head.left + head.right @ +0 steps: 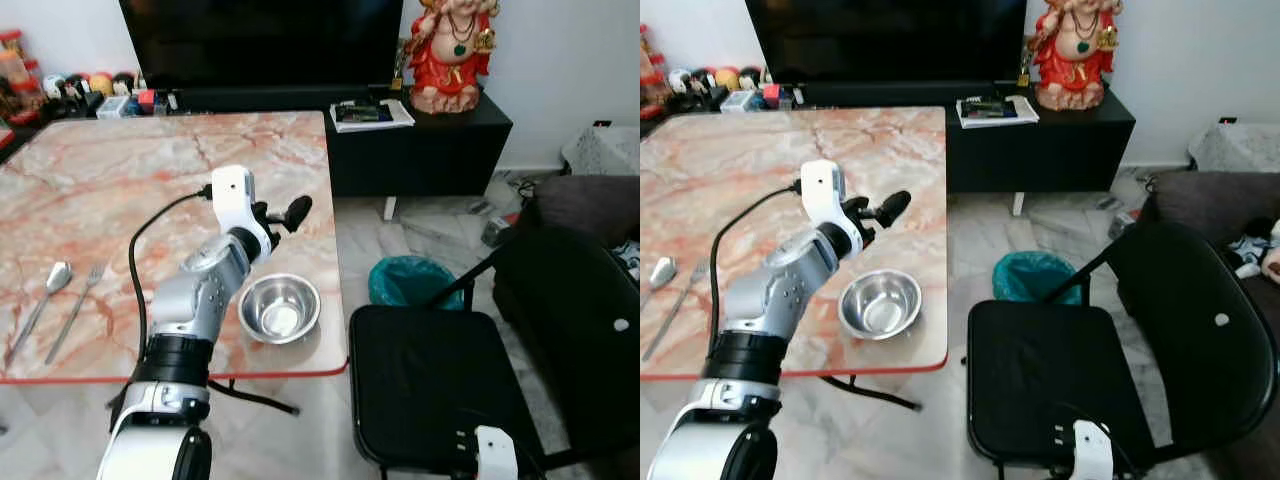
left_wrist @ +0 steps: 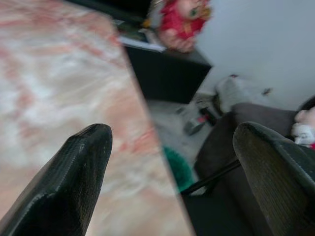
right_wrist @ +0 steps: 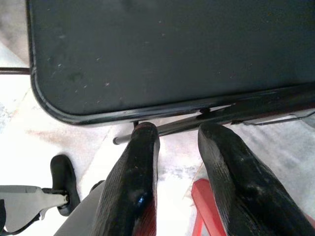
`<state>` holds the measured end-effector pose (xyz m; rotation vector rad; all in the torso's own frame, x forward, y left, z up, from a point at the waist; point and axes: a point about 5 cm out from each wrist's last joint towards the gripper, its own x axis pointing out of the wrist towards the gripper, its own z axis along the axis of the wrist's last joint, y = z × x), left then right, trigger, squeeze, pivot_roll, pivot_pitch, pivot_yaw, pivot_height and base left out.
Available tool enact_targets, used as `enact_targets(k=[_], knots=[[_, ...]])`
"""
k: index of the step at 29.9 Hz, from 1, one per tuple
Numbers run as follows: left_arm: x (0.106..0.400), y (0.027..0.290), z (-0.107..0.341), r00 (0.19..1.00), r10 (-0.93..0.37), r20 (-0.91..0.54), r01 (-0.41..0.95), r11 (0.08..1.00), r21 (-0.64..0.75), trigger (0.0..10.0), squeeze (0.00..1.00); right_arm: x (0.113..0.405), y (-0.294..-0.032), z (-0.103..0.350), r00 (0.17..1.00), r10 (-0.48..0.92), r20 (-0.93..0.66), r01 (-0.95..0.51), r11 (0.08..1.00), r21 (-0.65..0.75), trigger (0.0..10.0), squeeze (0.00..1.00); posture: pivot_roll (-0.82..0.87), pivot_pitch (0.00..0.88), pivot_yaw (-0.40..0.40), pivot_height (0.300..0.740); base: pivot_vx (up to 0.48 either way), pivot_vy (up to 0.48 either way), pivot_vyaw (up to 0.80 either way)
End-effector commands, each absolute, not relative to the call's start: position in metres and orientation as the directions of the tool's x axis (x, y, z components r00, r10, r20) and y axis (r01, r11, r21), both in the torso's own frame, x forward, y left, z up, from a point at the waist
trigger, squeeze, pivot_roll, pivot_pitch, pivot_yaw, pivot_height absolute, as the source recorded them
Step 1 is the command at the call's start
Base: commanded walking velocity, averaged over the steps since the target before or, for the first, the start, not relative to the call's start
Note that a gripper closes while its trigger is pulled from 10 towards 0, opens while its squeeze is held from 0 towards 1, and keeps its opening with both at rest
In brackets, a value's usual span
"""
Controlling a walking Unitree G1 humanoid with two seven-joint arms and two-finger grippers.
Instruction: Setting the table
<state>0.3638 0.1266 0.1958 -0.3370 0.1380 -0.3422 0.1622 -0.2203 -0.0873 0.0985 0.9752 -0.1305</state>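
Observation:
A steel bowl [image 1: 280, 308] stands empty near the front right corner of the pink marble table [image 1: 120, 180]. A spoon [image 1: 55, 280] and a fork [image 1: 85, 285] lie side by side at the table's front left. My left gripper [image 1: 285, 215] hovers above the table just behind the bowl, pointing right; in the left wrist view its fingers [image 2: 83, 167] stand wide apart with nothing between them, so it is open. My right gripper [image 3: 177, 137] hangs low by the black chair [image 1: 430, 380], fingers slightly apart and empty.
The folding chair stands right of the table, with a teal bin [image 1: 410, 282] behind it. A black TV cabinet [image 1: 420, 140] carries a red statue [image 1: 450, 50] and a magazine [image 1: 370, 113]. Small toys [image 1: 90, 90] stand beyond the table's far edge.

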Motion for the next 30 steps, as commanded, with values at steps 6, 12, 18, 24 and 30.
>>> enact_targets(k=[6, 12, 18, 24, 30], knots=[[0.360, 0.133, 0.198, 0.904, -0.358, -0.233, 0.261, 0.894, -0.364, 10.0, 0.00, 0.163, -0.216, -0.088, 0.554, -0.053, -0.831, 0.150, 0.988, 0.037, 10.0, 0.00, 0.01, 0.000, -0.009, 0.740, 0.000, 0.000, 0.00], [0.358, 0.136, 0.176, 0.869, -0.360, -0.340, 0.210, 0.890, -0.406, 10.0, 0.00, 0.163, -0.215, -0.088, 0.553, -0.047, -0.832, 0.146, 0.988, 0.041, 10.0, 0.00, 0.02, 0.000, -0.002, 0.740, 0.000, 0.000, 0.00], [0.353, 0.139, 0.158, 0.848, -0.335, -0.411, 0.118, 0.875, -0.469, 10.0, 0.00, 0.163, -0.215, -0.088, 0.552, -0.051, -0.832, 0.153, 0.987, 0.041, 10.0, 0.00, 0.02, 0.000, 0.003, 0.740, 0.000, 0.000, 0.00], [0.352, 0.140, 0.149, 0.835, -0.324, -0.444, 0.085, 0.874, -0.478, 10.0, 0.00, 0.162, -0.215, -0.089, 0.551, -0.055, -0.833, 0.158, 0.987, 0.040, 10.0, 0.00, 0.02, 0.000, 0.004, 0.740, 0.000, 0.000, 0.00], [0.351, 0.139, 0.143, 0.825, -0.324, -0.462, 0.063, 0.867, -0.495, 10.0, 0.00, 0.162, -0.214, -0.089, 0.553, -0.054, -0.832, 0.158, 0.987, 0.040, 10.0, 0.00, 0.01, 0.000, 0.008, 0.740, 0.000, 0.000, 0.00]])
